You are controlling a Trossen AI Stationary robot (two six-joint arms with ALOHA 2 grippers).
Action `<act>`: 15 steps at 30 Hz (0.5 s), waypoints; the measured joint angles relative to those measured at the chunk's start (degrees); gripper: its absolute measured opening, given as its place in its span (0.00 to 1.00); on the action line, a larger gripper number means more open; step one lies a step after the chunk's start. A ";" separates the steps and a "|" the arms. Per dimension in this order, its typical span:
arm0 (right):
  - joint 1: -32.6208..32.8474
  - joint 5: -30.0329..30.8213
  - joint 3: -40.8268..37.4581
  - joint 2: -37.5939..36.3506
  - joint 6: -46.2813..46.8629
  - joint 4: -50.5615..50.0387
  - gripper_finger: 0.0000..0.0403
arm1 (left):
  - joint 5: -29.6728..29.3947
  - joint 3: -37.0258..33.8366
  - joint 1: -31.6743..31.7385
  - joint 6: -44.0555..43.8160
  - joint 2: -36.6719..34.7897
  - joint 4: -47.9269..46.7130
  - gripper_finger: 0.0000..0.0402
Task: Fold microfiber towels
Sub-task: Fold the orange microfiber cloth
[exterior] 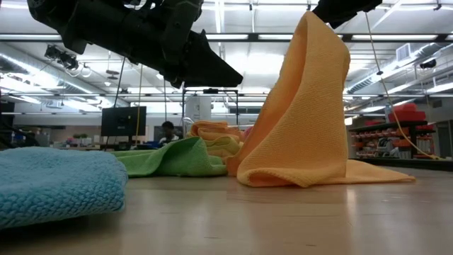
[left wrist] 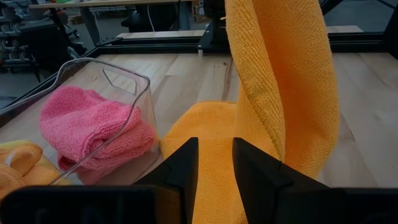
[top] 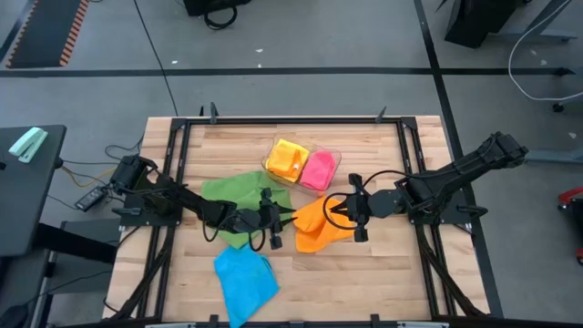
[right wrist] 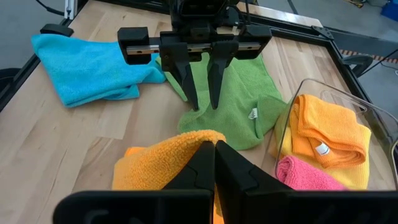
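Observation:
An orange towel (top: 317, 230) lies mid-table with one part raised high (exterior: 311, 85). My right gripper (top: 332, 211) is shut on that raised part. My left gripper (top: 290, 217) is open with a narrow gap, just to the towel's left and above the table, facing the raised cloth (left wrist: 280, 81); it touches nothing that I can see. A green towel (top: 239, 195) lies spread under my left arm. A blue towel (top: 244, 279) lies crumpled near the front edge. Folded yellow (top: 287, 158) and pink (top: 320, 170) towels lie in the clear tray (top: 338, 158). My right gripper pinches the orange towel's top bunched edge (right wrist: 186, 140) between its two shut fingers, coming from the table's right and slanting down. One layer or several, I cannot tell. The cloth hangs below the fingers in a slack tent, and its lower part (exterior: 318, 173) rests folded on the table.
The clear tray (left wrist: 127, 81) stands at the far middle, close behind the orange towel. The table's black frame (top: 173, 155) runs along its left, right and far edges. Bare wood shows at the front right (top: 383, 282).

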 joint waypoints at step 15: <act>0.50 -1.06 -0.02 -2.00 -5.74 -0.02 0.03 | 0.00 0.06 0.57 2.91 0.00 1.31 0.26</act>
